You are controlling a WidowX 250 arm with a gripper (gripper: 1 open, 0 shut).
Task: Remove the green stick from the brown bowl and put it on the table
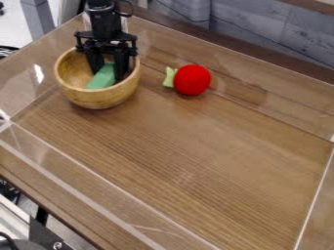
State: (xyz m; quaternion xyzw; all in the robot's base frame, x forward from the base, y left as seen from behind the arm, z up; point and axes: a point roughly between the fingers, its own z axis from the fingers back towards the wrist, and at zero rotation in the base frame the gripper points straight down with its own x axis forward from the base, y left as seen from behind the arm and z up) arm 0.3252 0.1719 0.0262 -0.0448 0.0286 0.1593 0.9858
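Note:
The brown bowl [98,86] sits at the back left of the table [196,146]. Inside it lies the green stick [100,77], leaning against the bowl's inner wall with its upper end under my fingers. My black gripper [107,62] points straight down into the bowl, and its jaws are closed around the stick's upper part. The stick's lower end still rests in the bowl.
A red ball [193,79] with a small green leaf lies right of the bowl. Low clear plastic walls [78,186] edge the tabletop on all sides.

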